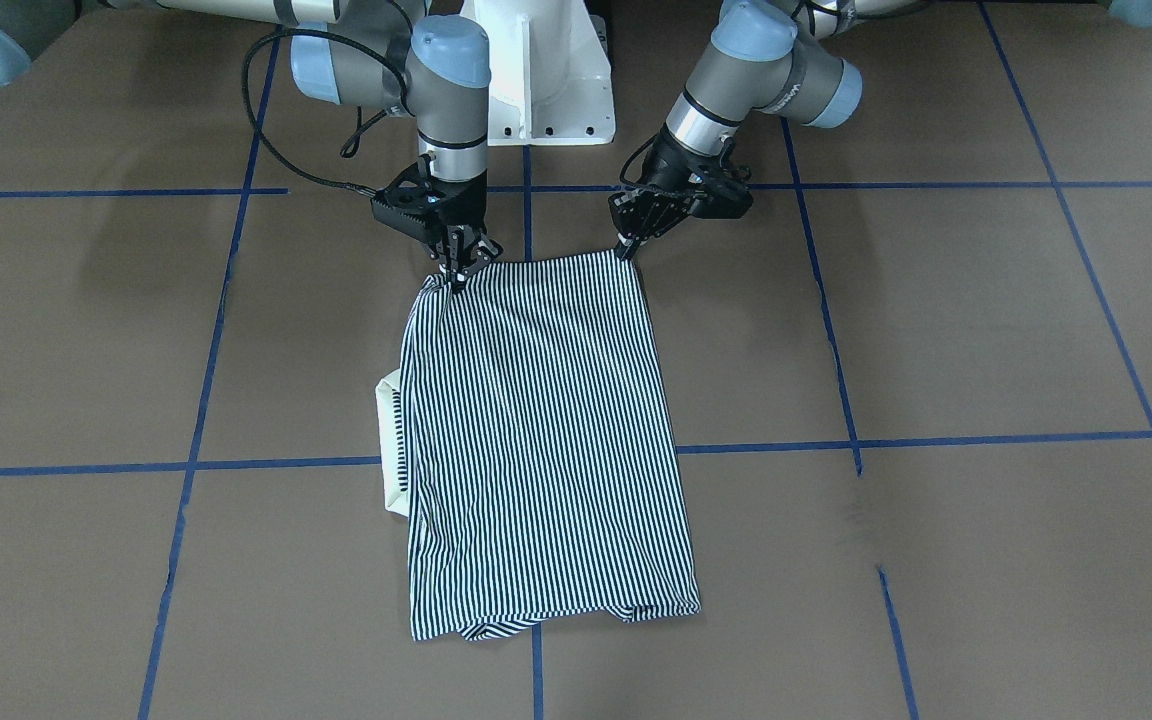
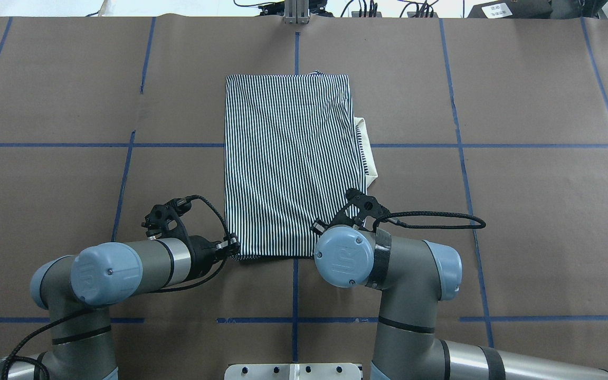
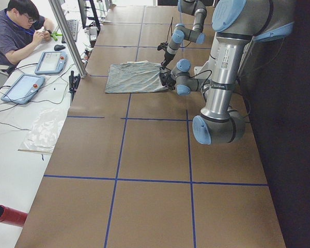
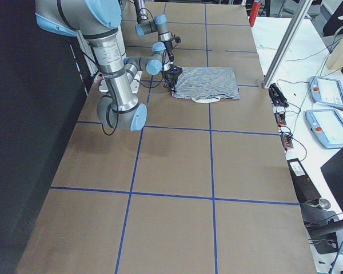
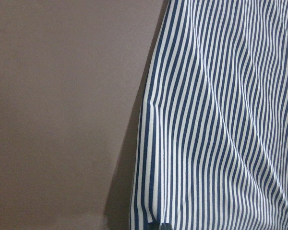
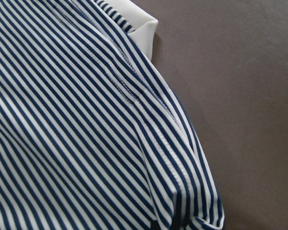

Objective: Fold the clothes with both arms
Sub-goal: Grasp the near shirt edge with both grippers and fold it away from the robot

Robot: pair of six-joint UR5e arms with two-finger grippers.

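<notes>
The striped polo shirt (image 1: 546,440) (image 2: 288,163) lies folded into a tall rectangle on the brown table. Its cream collar (image 1: 391,440) (image 2: 364,153) pokes out on the robot's right side. My left gripper (image 1: 625,250) (image 2: 234,249) is shut on the shirt's near corner on its side. My right gripper (image 1: 456,278) pinches the other near corner, where the fabric bunches up; in the overhead view its wrist hides the fingers. Both wrist views show only close-up striped cloth (image 5: 221,120) (image 6: 77,129) and bare table, plus some of the collar in the right one.
The white pedestal base (image 1: 546,80) stands just behind the shirt's near edge. Blue tape lines (image 2: 296,145) grid the table. A person (image 3: 20,26) sits at a side bench with tablets (image 3: 23,88); a metal post (image 3: 67,36) stands at the table's far edge.
</notes>
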